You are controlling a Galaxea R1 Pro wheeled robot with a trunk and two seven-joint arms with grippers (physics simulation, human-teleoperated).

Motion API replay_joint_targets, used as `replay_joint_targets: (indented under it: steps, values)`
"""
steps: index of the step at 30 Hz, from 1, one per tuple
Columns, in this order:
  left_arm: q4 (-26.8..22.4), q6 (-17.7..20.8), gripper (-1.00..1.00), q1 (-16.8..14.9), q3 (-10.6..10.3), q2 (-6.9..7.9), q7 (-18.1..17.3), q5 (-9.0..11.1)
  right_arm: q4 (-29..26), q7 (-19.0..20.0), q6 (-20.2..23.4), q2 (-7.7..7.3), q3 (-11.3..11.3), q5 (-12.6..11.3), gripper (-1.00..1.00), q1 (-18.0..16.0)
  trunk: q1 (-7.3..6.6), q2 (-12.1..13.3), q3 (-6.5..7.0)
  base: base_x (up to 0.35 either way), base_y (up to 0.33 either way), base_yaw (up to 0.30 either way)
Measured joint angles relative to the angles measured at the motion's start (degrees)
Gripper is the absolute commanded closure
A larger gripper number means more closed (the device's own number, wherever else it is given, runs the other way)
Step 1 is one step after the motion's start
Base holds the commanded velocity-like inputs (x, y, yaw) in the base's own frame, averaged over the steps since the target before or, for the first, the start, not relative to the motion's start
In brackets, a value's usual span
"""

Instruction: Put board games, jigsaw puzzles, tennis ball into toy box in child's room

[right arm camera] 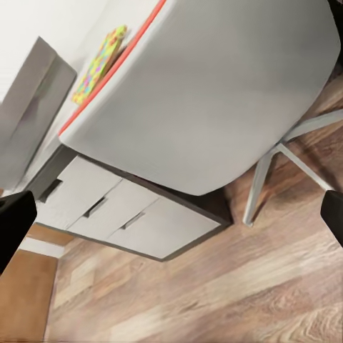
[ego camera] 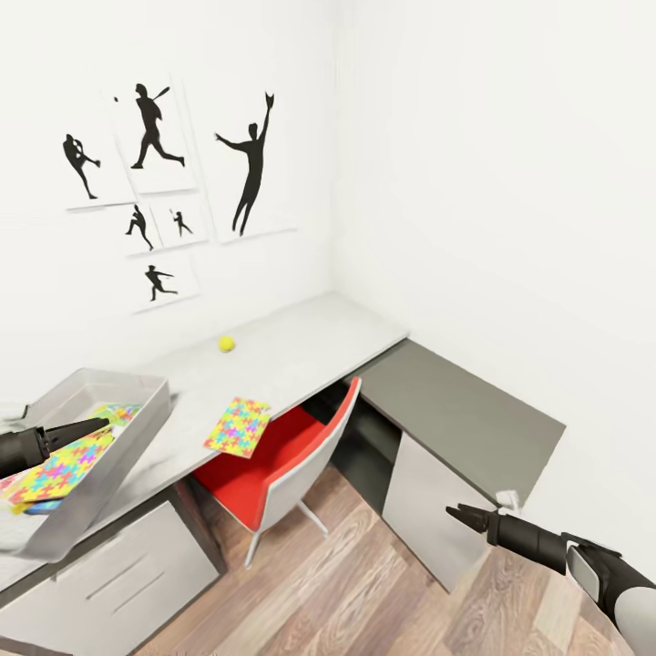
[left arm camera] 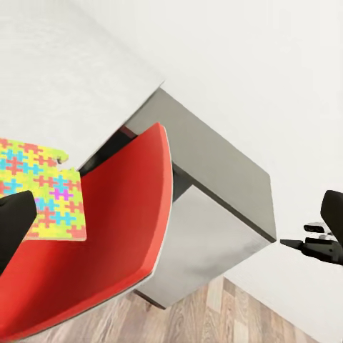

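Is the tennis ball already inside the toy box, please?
No, the tennis ball lies on the table, apart from the toy box.

White walls meet in a far corner, and black baseball silhouette pictures are hung on the left one. A red-seated chair (grey shell behind) is tucked near the drawers. Wood-plank flooring is laid below.
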Motion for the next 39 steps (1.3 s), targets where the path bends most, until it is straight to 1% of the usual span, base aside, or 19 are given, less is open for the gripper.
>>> replay_joint_targets:
  steps: [6, 14, 20, 24, 25, 27, 32, 34, 39]
  values:
    - [0.02, -0.02, -1.0, 0.0, 0.0, 0.0, 0.0, -0.02, -0.85, 0.07, 0.0, -0.02, 0.04, -0.03, -1.0, 0.02, 0.0, 0.0, 0.4, 0.0, -0.204, 0.209]
    - [0.0, -0.02, -1.0, 0.0, 0.0, -0.03, 0.0, 0.0, -5.06, 0.33, 0.24, -0.19, 0.34, -0.39, -1.0, 0.28, 0.0, 0.0, 0.94, 0.0, -0.182, 0.209]
    - [-0.01, -0.02, -1.0, 0.0, 0.0, -0.08, 0.0, 0.01, -6.98, 4.6, 0.85, -0.57, -0.01, -0.71, -1.0, 0.35, 0.0, 0.0, 1.34, 0.0, -0.035, 0.209]
    - [-0.01, -0.02, -1.0, 0.0, 0.0, -0.08, 0.0, 0.0, -7.3, 8.64, 1.8, -0.86, -1.39, -1.36, -1.0, 0.36, 0.0, 0.0, 1.61, 0.0, -0.011, 0.209]
    - [-0.01, -0.02, -1.0, 0.0, 0.0, -0.09, 0.0, 0.01, -7.4, 10.57, 2.81, -1.11, -2.43, -1.94, -1.0, 0.36, 0.0, 0.0, 1.67, 0.0, -0.005, 0.209]
    - [-0.01, -0.02, -1.0, 0.01, 0.0, -0.1, 0.0, 0.03, -7.55, 11.89, 4.25, -1.6, -3.59, -2.69, -1.0, 0.36, 0.0, 0.0, 1.81, 0.0, -0.004, 0.209]
    - [-0.01, -0.01, -1.0, 0.0, 0.0, -0.31, 0.0, -0.01, -8.9, 13.36, 8.24, -2.67, -6.17, -4.49, -1.0, 0.36, 0.0, 0.0, 2.14, 0.0, -0.002, 0.209]
    - [-0.01, -0.02, -1.0, 0.0, 0.0, -0.39, 0.0, 0.0, -11.06, 13.71, 9.72, -2.93, -6.97, -5.07, -1.0, 0.39, 0.0, 0.0, 2.28, 0.0, -0.001, 0.209]
    - [-0.01, -0.02, -1.0, 0.0, 0.0, -0.99, 0.0, 0.01, -15.64, 13.97, 11.15, -2.86, -7.53, -5.64, -1.0, 0.68, 0.0, 0.0, 2.61, 0.0, 0.0, 0.209]
